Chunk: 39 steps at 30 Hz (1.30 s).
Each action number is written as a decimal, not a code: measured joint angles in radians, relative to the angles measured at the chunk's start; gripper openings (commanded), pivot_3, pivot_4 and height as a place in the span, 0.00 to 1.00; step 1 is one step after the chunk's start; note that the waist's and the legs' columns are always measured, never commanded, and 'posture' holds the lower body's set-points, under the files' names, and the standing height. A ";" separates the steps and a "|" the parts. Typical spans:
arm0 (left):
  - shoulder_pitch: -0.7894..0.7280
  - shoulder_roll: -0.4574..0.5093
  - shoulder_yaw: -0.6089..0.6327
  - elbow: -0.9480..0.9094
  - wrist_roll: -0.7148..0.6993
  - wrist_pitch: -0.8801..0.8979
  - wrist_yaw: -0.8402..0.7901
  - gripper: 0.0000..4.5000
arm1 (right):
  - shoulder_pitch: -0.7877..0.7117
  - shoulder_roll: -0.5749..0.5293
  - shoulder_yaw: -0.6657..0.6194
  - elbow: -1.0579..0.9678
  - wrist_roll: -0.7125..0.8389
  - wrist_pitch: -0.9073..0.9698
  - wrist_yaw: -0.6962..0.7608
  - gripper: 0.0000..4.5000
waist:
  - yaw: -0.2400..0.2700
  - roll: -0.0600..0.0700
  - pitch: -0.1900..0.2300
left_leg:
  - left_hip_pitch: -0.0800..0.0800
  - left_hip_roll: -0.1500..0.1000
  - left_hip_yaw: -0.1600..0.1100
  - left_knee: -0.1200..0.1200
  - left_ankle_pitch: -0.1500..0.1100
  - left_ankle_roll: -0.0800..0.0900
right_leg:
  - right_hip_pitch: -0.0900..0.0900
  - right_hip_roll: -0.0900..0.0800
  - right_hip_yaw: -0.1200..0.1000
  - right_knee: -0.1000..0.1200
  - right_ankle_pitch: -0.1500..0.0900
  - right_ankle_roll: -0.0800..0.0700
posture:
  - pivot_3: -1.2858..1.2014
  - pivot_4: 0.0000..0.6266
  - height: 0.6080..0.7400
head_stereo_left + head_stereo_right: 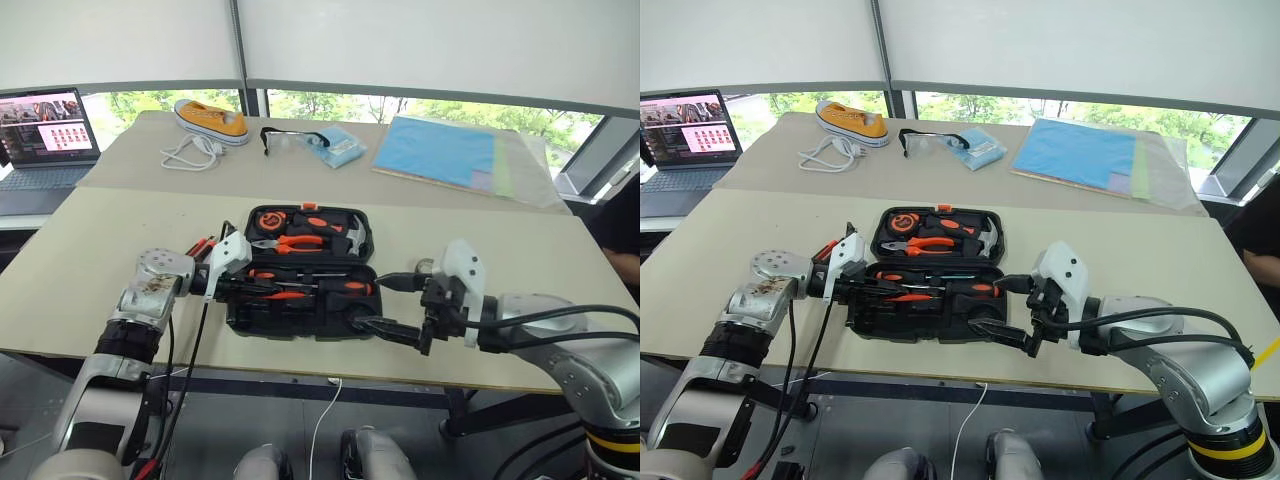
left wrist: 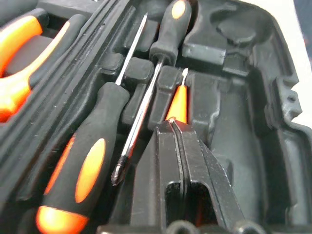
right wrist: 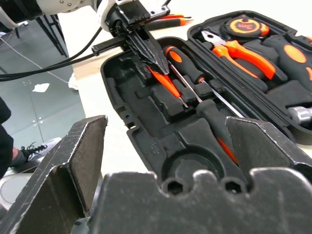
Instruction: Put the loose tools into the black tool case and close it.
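Lying open near the front edge of the table (image 1: 90,270), the black tool case (image 1: 300,275) shows both its halves. In its near half we see two long screwdrivers (image 3: 204,90) in their recesses and, beside them, the slim orange tester screwdriver (image 3: 165,82).

The left gripper (image 3: 146,56) is pressed shut with its tips on the tester, at the handle end. We cannot tell whether it pinches the tester or only pushes it. The right gripper (image 1: 395,305) hovers wide open and empty at the right end of the case.

We judge that the tester may not be fully seated; if the tips lift away it could ride up with them, and the lid would then not close flat.

The left wrist view shows the tester's metal tip lying in its groove. The head view shows an orange-black tool (image 1: 200,246) on the table left of the case.
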<state>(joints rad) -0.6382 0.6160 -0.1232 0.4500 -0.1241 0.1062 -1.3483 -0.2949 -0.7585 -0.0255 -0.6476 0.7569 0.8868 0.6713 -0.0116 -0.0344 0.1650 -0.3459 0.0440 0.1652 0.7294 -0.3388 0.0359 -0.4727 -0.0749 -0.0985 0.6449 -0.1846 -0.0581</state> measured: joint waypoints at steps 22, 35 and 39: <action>0.467 0.164 0.458 -0.561 -0.302 0.478 0.257 0.91 | -0.188 0.041 0.087 0.153 -0.060 -0.072 0.119 1.00 | -0.004 0.000 0.000 | 0.000 0.004 0.001 -0.003 0.000 -0.001 | -0.002 -0.001 0.000 -0.003 -0.001 -0.001 | 0.52 0.24 0.84; 0.685 0.246 0.697 -0.570 -0.283 0.555 0.461 0.99 | -0.289 0.106 0.199 0.299 -0.148 -0.160 0.269 1.00 | 0.030 0.001 0.001 | -0.001 0.003 0.001 -0.003 -0.005 -0.010 | -0.002 -0.003 -0.005 -0.002 -0.001 -0.002 | 0.52 0.24 0.84; 0.424 0.346 0.525 -0.397 -0.235 0.582 0.458 0.99 | -0.283 0.120 0.203 0.300 -0.155 -0.160 0.265 1.00 | 0.024 0.001 0.001 | -0.001 0.002 0.002 -0.004 -0.001 -0.005 | -0.003 -0.001 -0.007 -0.001 0.003 -0.008 | 0.52 0.24 0.84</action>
<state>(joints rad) -0.2145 0.9617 0.4015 0.0532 -0.3588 0.6882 -0.8902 -0.5780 -0.6387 0.1776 -0.3475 0.6024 0.7272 0.9360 0.0129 -0.0337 0.1657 -0.3473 0.0462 0.1674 0.7256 -0.3398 0.0314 -0.4756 -0.0757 -0.1059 0.6442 -0.1821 -0.0664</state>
